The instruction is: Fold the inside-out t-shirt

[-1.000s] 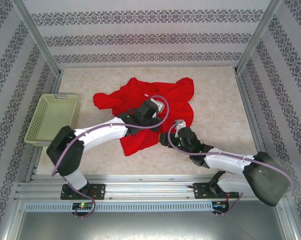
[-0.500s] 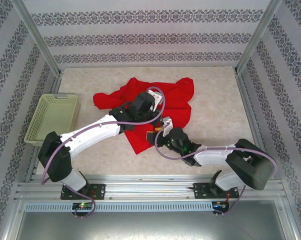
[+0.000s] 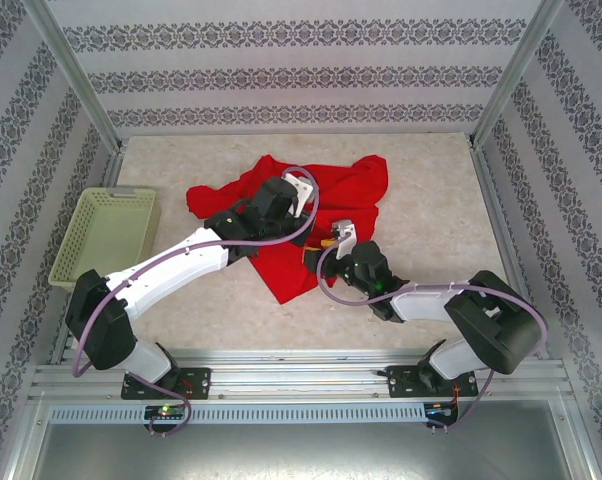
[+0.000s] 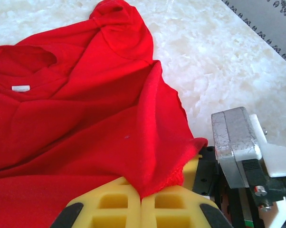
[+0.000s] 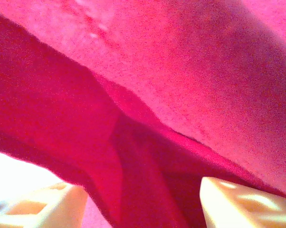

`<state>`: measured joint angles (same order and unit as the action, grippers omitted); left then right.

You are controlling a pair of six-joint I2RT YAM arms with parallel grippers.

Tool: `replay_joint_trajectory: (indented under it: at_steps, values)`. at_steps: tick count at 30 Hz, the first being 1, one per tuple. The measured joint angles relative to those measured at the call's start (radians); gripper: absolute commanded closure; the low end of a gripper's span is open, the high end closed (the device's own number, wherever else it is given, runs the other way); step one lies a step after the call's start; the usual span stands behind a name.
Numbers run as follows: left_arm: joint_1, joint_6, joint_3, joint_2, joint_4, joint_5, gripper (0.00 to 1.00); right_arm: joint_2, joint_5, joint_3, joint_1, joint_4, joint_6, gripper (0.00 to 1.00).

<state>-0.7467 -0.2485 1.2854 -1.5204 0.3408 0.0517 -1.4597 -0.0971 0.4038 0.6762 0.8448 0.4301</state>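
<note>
Shifted farther back since a moment ago: left tool [image 4: 141, 197], pressed together on an edge of the inside-out t-shirt [image 3: 356, 190]; right tool [image 5: 143, 202] spread wide, red cloth between.

Left fingers [image 4: 109, 205] drew the red t-shirt [image 3: 346, 190] farther back; right fingers [image 5: 238, 199] moved in under its edge.
</note>
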Motion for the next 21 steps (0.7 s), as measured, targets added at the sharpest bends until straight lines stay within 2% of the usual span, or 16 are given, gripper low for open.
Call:
replay_joint_trajectory:
  at_steps: [7,17,21]
  values:
    - [0.023,0.019,0.002,0.0,0.013,0.011,1.0,-0.002,-0.107,-0.001,-0.04,0.029,0.011,0.34]
    - [0.023,0.055,-0.002,0.016,0.015,0.063,0.99,-0.056,-0.13,0.0,-0.075,0.08,0.081,0.35]
    - [0.023,0.066,-0.014,0.046,0.015,0.076,0.99,-0.114,-0.172,0.0,-0.117,0.152,0.149,0.33]
